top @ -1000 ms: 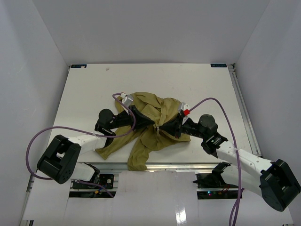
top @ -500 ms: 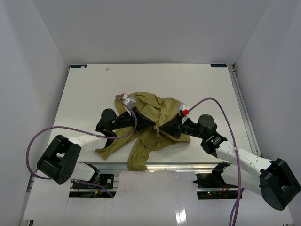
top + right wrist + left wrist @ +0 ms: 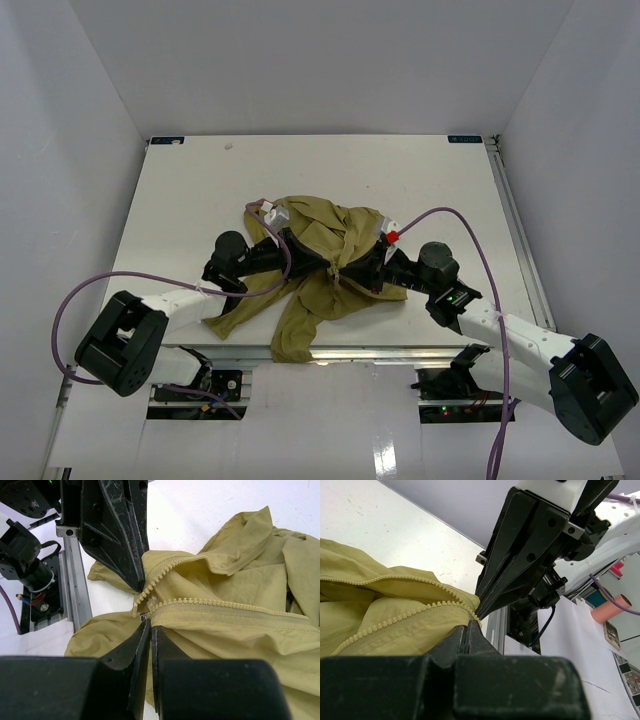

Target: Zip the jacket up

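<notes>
Olive-green and crumpled, the jacket (image 3: 320, 225) lies with the white table (image 3: 200, 190) under it. From above, the left gripper (image 3: 322, 263) and right gripper (image 3: 346, 268) meet tip to tip at the jacket's middle. In the left wrist view, the left gripper is pinched tight on the jacket's zipper (image 3: 395, 620) edge. In the right wrist view, the right gripper is clamped on the zipper's end, the two rows of teeth spreading apart beyond it.

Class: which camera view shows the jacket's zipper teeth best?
Right wrist: both rows of zipper teeth run sharp and meet near the right gripper. Left wrist shows them at a shallow slant. Top external shows only the jacket; teeth too small.
</notes>
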Robot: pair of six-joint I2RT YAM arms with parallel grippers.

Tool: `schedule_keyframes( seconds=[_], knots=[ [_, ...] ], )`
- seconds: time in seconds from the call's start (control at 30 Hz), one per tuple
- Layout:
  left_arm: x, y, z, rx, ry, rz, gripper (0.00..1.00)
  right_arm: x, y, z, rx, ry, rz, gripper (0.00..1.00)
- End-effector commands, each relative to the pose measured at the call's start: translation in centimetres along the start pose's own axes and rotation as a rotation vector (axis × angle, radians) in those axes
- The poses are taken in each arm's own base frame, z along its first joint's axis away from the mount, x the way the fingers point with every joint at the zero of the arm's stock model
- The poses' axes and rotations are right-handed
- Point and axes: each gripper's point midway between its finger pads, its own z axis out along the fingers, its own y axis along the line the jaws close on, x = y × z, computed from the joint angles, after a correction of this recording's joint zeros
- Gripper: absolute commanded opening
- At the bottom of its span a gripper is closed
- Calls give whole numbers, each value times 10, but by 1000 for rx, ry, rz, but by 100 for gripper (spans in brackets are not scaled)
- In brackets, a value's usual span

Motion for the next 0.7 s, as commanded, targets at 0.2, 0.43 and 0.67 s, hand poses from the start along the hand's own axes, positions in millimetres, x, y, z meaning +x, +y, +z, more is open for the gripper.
schedule_keyframes(
  seconds=[0.2, 0.43, 0.67],
  knots=[
    [-16, -7, 2, 4, -31, 70, 0, -16, 10, 1, -49, -43, -45, 8],
    [-17, -8, 1, -2, -35, 79, 0, -13, 14, 0, -71, -31, -47, 8],
    [-17, -8, 1, 1, -36, 81, 0, -14, 14, 1, -74, -32, -49, 8]
  ],
)
